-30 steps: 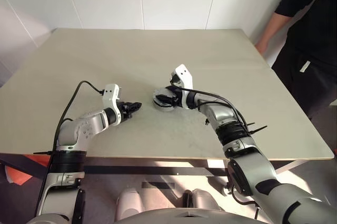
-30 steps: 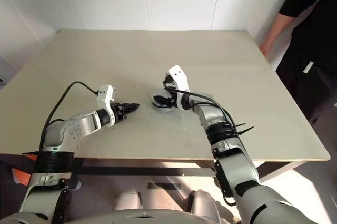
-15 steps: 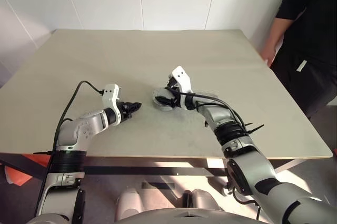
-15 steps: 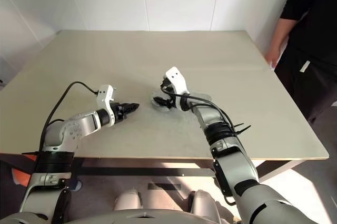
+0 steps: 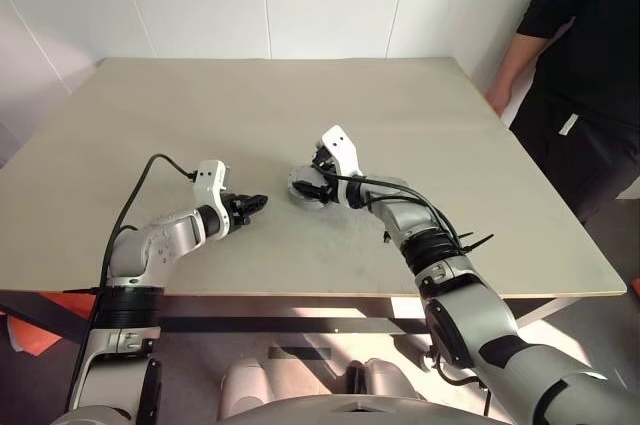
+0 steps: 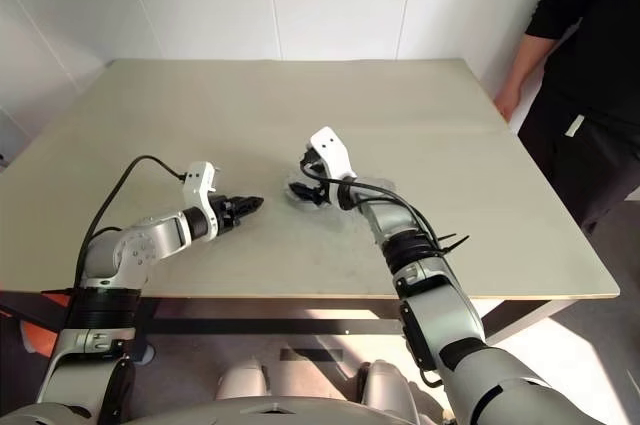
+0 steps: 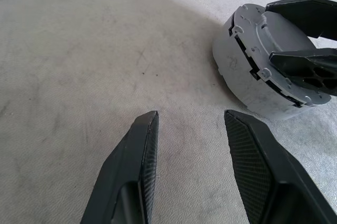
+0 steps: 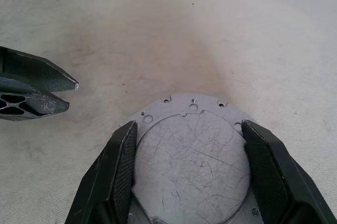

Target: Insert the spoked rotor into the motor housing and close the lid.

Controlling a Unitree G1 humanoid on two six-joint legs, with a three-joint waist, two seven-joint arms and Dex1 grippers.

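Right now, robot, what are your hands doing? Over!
Left gripper open, empty, beside the motor housing. Right gripper straddling the housing's closed grey top, fingers at its sides; grip unclear. Nothing in the way on the table.

- The motor housing [image 7: 263, 60] looks like dull grey metal, with fine scratches on its flat top.
- My fingers [image 7: 138, 171] are black, probably textured plastic.
- The table [image 5: 250, 115] is matt and slightly rough.

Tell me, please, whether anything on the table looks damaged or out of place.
Nothing is spilled or askew: the motor housing sits flat on the table. Its flat top face carries fine scratches, and a dark seam runs round its side; whether that is a gap, I cannot tell.
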